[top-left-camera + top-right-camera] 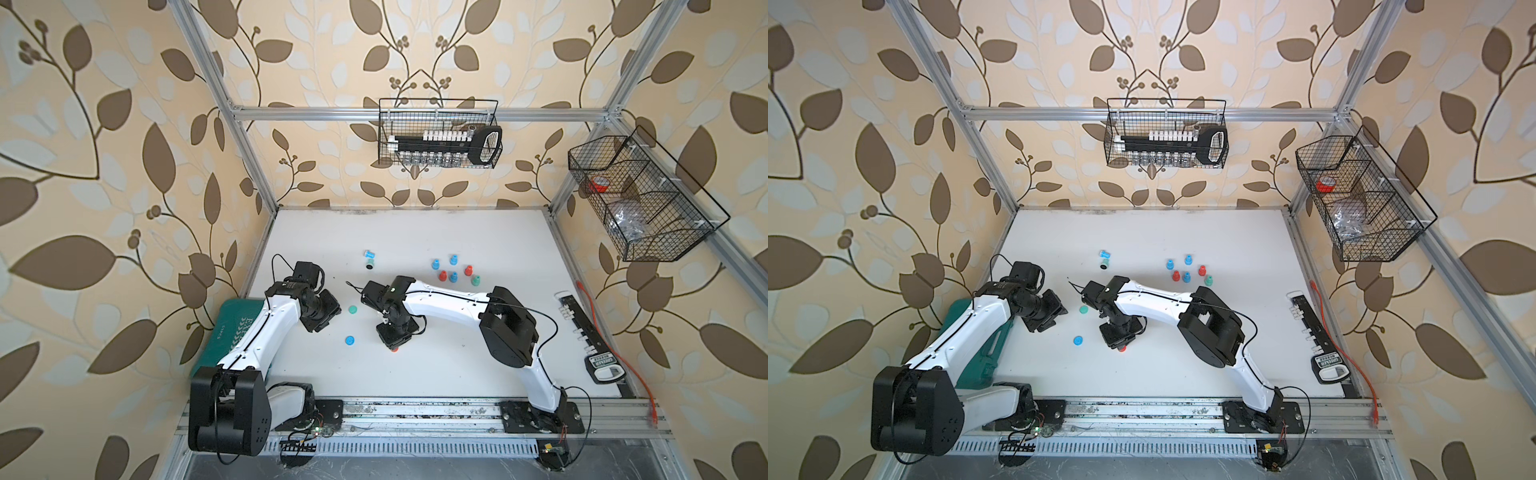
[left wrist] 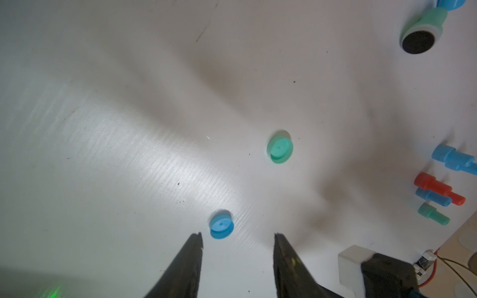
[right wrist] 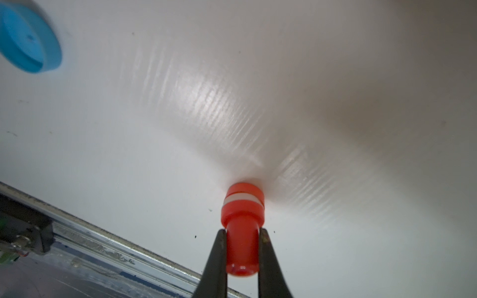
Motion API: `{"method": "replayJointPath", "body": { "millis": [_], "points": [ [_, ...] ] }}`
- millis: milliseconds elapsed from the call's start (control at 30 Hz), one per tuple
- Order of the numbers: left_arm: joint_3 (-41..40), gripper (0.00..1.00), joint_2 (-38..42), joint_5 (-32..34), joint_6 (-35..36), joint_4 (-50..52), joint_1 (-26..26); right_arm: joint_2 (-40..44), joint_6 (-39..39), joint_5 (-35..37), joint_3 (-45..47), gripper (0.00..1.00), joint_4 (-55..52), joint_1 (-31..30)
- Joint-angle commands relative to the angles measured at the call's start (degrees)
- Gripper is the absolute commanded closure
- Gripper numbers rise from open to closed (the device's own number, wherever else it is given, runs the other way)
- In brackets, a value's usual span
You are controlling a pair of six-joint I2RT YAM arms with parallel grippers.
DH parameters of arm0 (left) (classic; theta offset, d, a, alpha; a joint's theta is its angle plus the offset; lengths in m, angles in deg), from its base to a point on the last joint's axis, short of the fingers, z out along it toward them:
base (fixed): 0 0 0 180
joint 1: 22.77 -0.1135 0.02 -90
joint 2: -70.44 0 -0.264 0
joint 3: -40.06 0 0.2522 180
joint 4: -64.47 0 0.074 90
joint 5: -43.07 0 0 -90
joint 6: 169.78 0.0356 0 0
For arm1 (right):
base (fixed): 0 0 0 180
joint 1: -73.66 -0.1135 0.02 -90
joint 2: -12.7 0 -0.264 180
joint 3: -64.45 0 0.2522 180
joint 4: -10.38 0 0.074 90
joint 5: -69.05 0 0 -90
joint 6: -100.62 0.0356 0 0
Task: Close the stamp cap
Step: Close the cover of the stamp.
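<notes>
My right gripper (image 3: 242,232) is shut on the narrow stem of a red stamp (image 3: 242,206). The stamp stands upright near the table's front middle, its wide end with a white band and red cap pressed against the table. In both top views only a red edge of this stamp (image 1: 393,349) (image 1: 1121,349) shows under the wrist. My left gripper (image 2: 238,236) hangs open and empty above the table. A loose blue cap (image 2: 221,227) (image 1: 350,340) lies just ahead of its fingertips. A loose green cap (image 2: 279,150) (image 1: 353,310) lies farther on.
An uncapped green stamp (image 1: 369,264) and a blue stamp (image 1: 369,253) lie on their sides mid-table. Several capped stamps (image 1: 453,270) stand in a cluster at the back right. A green case (image 1: 237,324) lies at the left edge, and a black rack (image 1: 582,324) at the right edge.
</notes>
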Motion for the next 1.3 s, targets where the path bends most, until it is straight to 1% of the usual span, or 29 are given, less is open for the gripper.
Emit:
{"method": "replayJointPath", "body": {
  "millis": [0, 267, 567, 800, 1267],
  "points": [
    [0.3, 0.53, -0.1, -0.6, 1.2, -0.3, -0.8, -1.5, -0.9, 0.6, 0.4, 0.97, -0.5, 0.1],
    [0.1, 0.53, -0.1, -0.7, 1.0, -0.5, -0.9, -0.9, -1.4, 0.9, 1.1, 0.97, -2.0, 0.2],
    [-0.1, 0.54, 0.2, -0.7, 1.1, -0.5, -1.0, -3.9, -3.7, 2.2, -2.5, 0.97, -8.6, -0.1],
    [-0.1, 0.54, 0.3, -0.7, 1.0, -0.6, -1.0, -5.6, -4.5, 3.0, -5.0, 0.97, -11.7, -0.4],
    [0.4, 0.54, 0.5, -0.6, 1.2, 0.2, -1.2, -9.3, -2.4, 3.4, -6.8, 0.97, -10.8, -1.4]
  ]
}}
